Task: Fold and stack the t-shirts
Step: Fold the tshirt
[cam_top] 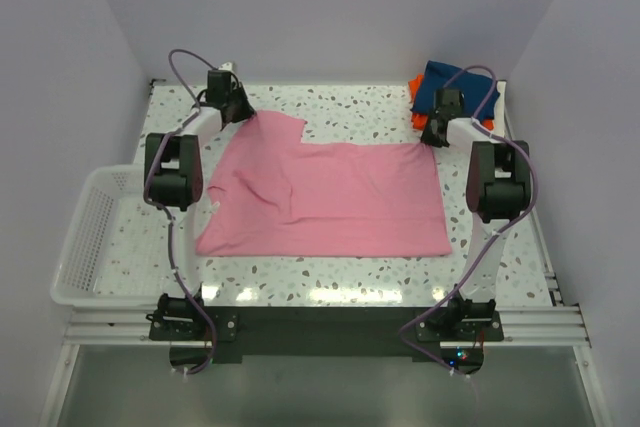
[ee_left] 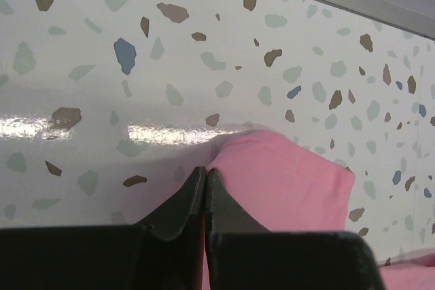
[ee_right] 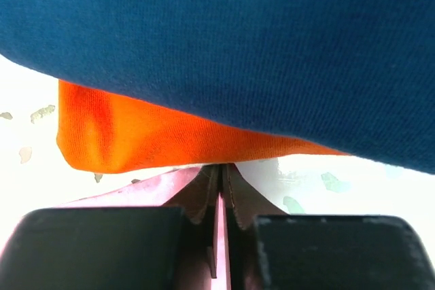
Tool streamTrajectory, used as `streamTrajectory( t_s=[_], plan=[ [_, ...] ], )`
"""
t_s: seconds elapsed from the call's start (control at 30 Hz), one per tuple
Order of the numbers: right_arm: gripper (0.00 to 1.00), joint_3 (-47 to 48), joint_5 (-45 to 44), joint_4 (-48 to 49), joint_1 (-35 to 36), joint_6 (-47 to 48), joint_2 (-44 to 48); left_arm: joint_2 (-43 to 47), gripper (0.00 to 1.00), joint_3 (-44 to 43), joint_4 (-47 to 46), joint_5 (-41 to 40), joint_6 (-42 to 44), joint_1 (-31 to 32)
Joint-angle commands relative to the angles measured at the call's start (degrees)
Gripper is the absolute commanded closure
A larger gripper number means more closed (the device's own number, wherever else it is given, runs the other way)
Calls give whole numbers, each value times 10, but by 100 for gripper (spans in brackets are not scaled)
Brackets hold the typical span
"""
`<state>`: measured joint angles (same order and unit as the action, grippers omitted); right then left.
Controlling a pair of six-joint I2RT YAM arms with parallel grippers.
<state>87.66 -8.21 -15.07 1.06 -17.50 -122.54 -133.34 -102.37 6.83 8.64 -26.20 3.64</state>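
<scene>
The light pink t-shirt (cam_top: 330,197) lies spread on the speckled table, its near-left part rumpled. My left gripper (cam_top: 243,112) is shut on its far-left corner; in the left wrist view the pink cloth (ee_left: 285,181) runs out from between my closed fingers (ee_left: 182,202). My right gripper (cam_top: 432,137) is shut on the shirt's far-right corner; in the right wrist view pink cloth (ee_right: 136,191) shows between the fingers (ee_right: 248,198). A folded navy blue shirt (cam_top: 455,87) lies on a folded orange one (cam_top: 418,97) at the far right; they fill the right wrist view, navy (ee_right: 272,45) over orange (ee_right: 136,134).
A white wire basket (cam_top: 90,237) stands at the table's left edge. Walls close in the back and both sides. A metal rail (cam_top: 330,319) runs along the near edge by the arm bases.
</scene>
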Motion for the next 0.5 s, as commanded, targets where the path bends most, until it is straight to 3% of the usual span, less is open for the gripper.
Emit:
streamTrajectory(
  t_s=[0.0,0.47],
  plan=[
    [100,10,-20,22,-2,-14,27,51,100,-7,-35,6,-16,-13],
    [100,-98,-6,95,-25,-54,143,124,100,40,-54,7,-37,-23]
  ],
)
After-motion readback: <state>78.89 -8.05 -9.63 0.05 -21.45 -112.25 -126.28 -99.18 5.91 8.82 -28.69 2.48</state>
